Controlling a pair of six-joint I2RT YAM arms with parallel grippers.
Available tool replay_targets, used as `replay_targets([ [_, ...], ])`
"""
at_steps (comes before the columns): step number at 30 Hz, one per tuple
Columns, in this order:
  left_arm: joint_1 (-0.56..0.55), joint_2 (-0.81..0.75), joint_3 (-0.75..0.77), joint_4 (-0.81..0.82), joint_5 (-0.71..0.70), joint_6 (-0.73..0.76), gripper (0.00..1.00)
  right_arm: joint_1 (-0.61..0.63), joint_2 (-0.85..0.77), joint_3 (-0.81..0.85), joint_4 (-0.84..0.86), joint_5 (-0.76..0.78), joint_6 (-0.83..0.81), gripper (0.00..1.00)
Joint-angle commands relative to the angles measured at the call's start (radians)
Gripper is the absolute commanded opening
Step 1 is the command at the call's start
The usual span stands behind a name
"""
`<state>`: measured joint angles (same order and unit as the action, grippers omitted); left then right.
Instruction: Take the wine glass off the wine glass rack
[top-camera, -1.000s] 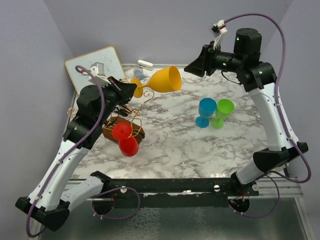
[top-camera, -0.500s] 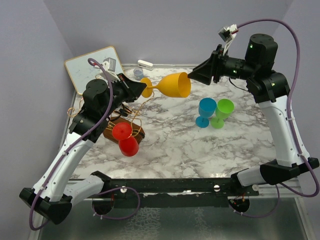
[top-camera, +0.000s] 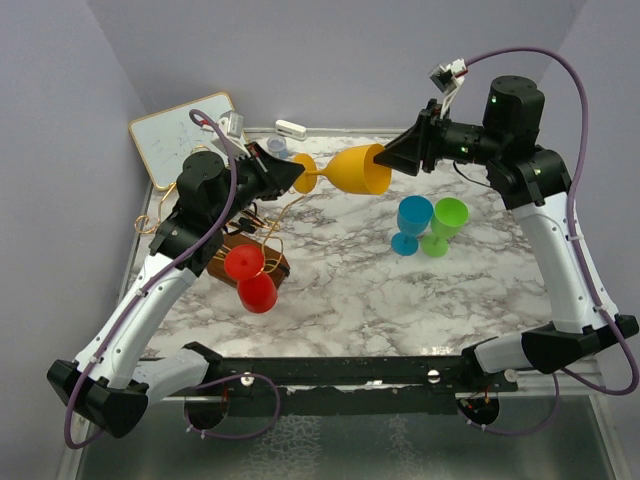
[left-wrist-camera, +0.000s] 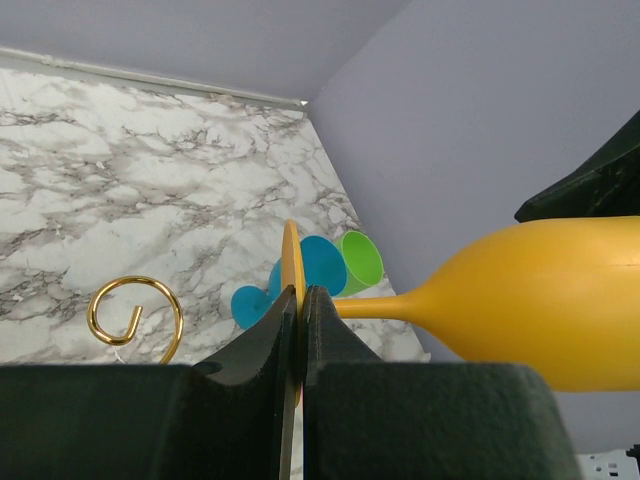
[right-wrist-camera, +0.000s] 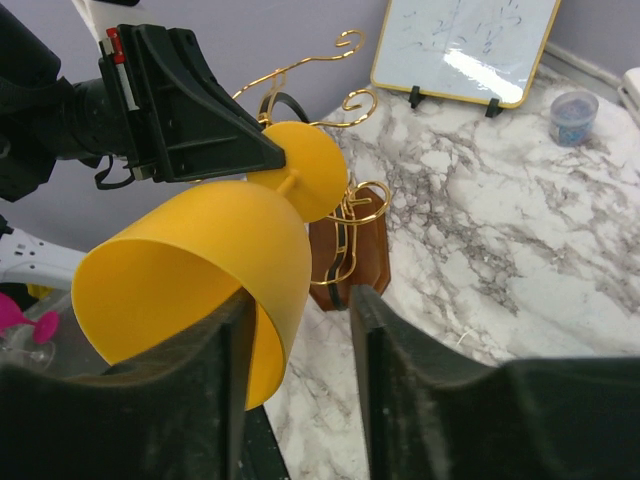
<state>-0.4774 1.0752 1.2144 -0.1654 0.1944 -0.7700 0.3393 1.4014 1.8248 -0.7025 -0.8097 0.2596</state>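
A yellow wine glass (top-camera: 355, 170) lies level in the air above the back of the table, with its mouth pointing right. My left gripper (top-camera: 297, 176) is shut on the thin disc of its foot (left-wrist-camera: 291, 262). My right gripper (right-wrist-camera: 300, 295) is open at the bowl's mouth, one finger (right-wrist-camera: 215, 370) inside the rim and the other outside, with a gap to the bowl wall. The wine glass rack (top-camera: 250, 262), gold wire on a brown wooden base, stands at the left below my left arm and is apart from the yellow glass.
One red glass hangs at the rack's front. A blue glass (top-camera: 411, 222) and a green glass (top-camera: 445, 224) stand together at the right. A whiteboard (top-camera: 185, 135), a small cup (top-camera: 276, 148) and a white object (top-camera: 290, 127) are at the back left.
My left arm has carried the yellow glass to the right and levelled it. My right gripper has moved a little toward the front of the table until one finger sits inside the bowl's mouth.
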Motion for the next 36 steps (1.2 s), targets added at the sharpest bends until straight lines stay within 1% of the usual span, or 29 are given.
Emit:
replay_targets([
  [1, 0.0, 0.013, 0.035, 0.042, 0.033, -0.011, 0.0, -0.002, 0.004, -0.01, 0.029, -0.022, 0.008, 0.29],
  [5, -0.001, 0.021, 0.038, 0.041, 0.036, -0.009, 0.0, -0.002, 0.018, -0.007, 0.019, -0.013, 0.01, 0.09],
  [7, -0.001, 0.019, 0.037, 0.036, 0.031, -0.004, 0.0, -0.002, 0.024, -0.006, 0.016, -0.003, 0.011, 0.01],
  [10, -0.001, 0.012, 0.042, 0.017, 0.015, 0.005, 0.0, -0.002, 0.029, -0.002, 0.011, 0.025, 0.014, 0.01],
  [11, -0.001, 0.009, 0.041, 0.015, 0.009, 0.006, 0.02, -0.002, 0.032, -0.002, 0.011, 0.026, 0.016, 0.01],
  [14, -0.001, 0.007, 0.041, 0.017, 0.014, 0.007, 0.0, -0.002, 0.036, -0.007, 0.024, -0.004, 0.022, 0.01],
  [15, -0.001, 0.007, 0.042, 0.021, 0.019, 0.007, 0.0, -0.002, 0.039, -0.008, 0.028, -0.016, 0.024, 0.06],
  [16, -0.001, 0.009, 0.043, 0.023, 0.025, 0.006, 0.0, -0.001, 0.041, -0.01, 0.032, -0.029, 0.025, 0.14],
  [18, -0.001, 0.013, 0.045, 0.026, 0.029, 0.005, 0.0, 0.0, 0.045, -0.017, 0.039, -0.056, 0.028, 0.24],
  [20, -0.001, 0.015, 0.045, 0.031, 0.031, 0.005, 0.0, 0.0, 0.046, -0.02, 0.037, -0.059, 0.029, 0.29],
  [21, -0.001, 0.018, 0.045, 0.033, 0.032, 0.003, 0.0, 0.0, 0.049, -0.021, 0.037, -0.058, 0.028, 0.3],
  [24, -0.001, 0.025, 0.048, 0.041, 0.039, -0.001, 0.0, 0.002, 0.055, -0.02, 0.034, -0.06, 0.026, 0.3],
  [26, -0.001, 0.03, 0.053, 0.042, 0.044, -0.002, 0.0, 0.006, 0.064, -0.013, 0.021, -0.05, 0.019, 0.27],
  [27, -0.001, 0.031, 0.056, 0.041, 0.046, -0.003, 0.0, 0.008, 0.068, -0.009, 0.013, -0.041, 0.015, 0.24],
  [28, -0.001, 0.032, 0.057, 0.041, 0.046, -0.003, 0.0, 0.01, 0.073, -0.006, 0.008, -0.036, 0.011, 0.18],
  [29, -0.001, 0.032, 0.057, 0.04, 0.046, -0.002, 0.0, 0.01, 0.075, -0.005, 0.005, -0.032, 0.01, 0.1],
  [30, -0.001, 0.033, 0.056, 0.037, 0.045, -0.001, 0.01, 0.01, 0.075, -0.006, 0.005, -0.028, 0.009, 0.03],
  [31, -0.001, 0.031, 0.057, 0.033, 0.043, 0.0, 0.06, 0.01, 0.073, -0.008, 0.005, -0.02, 0.01, 0.01],
  [34, -0.001, 0.028, 0.063, 0.004, 0.017, 0.012, 0.31, 0.01, 0.07, -0.003, 0.006, 0.018, 0.015, 0.01],
  [36, -0.001, 0.02, 0.075, -0.049, -0.038, 0.035, 0.43, 0.01, 0.067, 0.01, 0.002, 0.056, 0.018, 0.01],
])
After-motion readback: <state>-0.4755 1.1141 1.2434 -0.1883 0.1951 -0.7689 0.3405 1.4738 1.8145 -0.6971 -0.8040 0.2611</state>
